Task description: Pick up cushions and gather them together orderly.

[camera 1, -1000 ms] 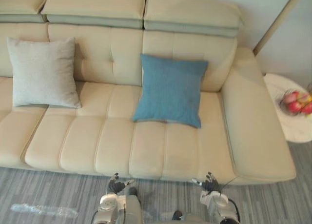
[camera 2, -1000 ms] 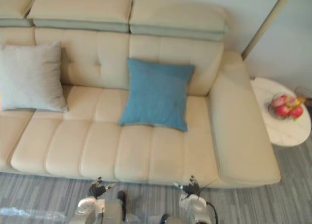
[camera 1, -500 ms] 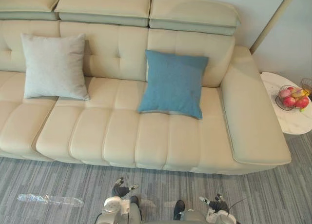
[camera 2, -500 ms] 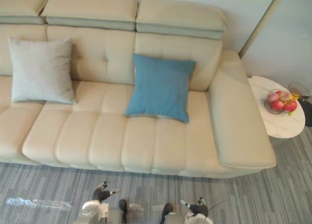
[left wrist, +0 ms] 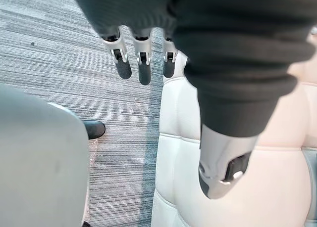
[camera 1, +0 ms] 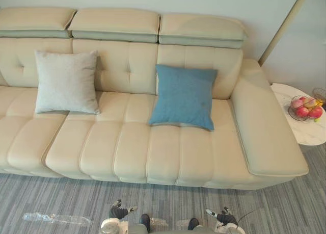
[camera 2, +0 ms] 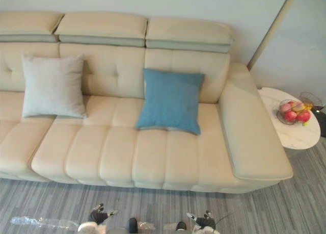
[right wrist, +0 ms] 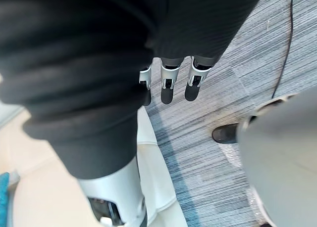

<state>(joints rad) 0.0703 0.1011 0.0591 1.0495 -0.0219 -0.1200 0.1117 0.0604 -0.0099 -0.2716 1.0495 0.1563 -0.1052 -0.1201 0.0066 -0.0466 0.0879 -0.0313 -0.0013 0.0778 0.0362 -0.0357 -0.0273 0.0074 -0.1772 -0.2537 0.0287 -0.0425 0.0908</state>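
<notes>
A blue cushion [camera 1: 183, 96] leans against the backrest of the beige sofa [camera 1: 127, 147], right of its middle. A light grey cushion [camera 1: 66, 82] leans on the backrest further left, well apart from the blue one. My left hand [camera 1: 118, 212] and right hand [camera 1: 222, 217] hang low over the carpet in front of the sofa, far from both cushions. In the left wrist view the left hand's fingers [left wrist: 143, 64] are straight and hold nothing. The right hand's fingers [right wrist: 168, 81] are straight and empty too.
A round white side table [camera 1: 300, 134] with a wire bowl of fruit [camera 1: 304, 107] stands past the sofa's right arm. A clear plastic wrapper [camera 1: 56, 218] lies on the grey striped carpet at the lower left. A slanted pole [camera 1: 282, 27] rises behind the sofa's right end.
The whole picture has shifted: the camera has drawn back from the sofa, so more carpet shows. Both hands now sit lower in the picture. The cushions have not moved.
</notes>
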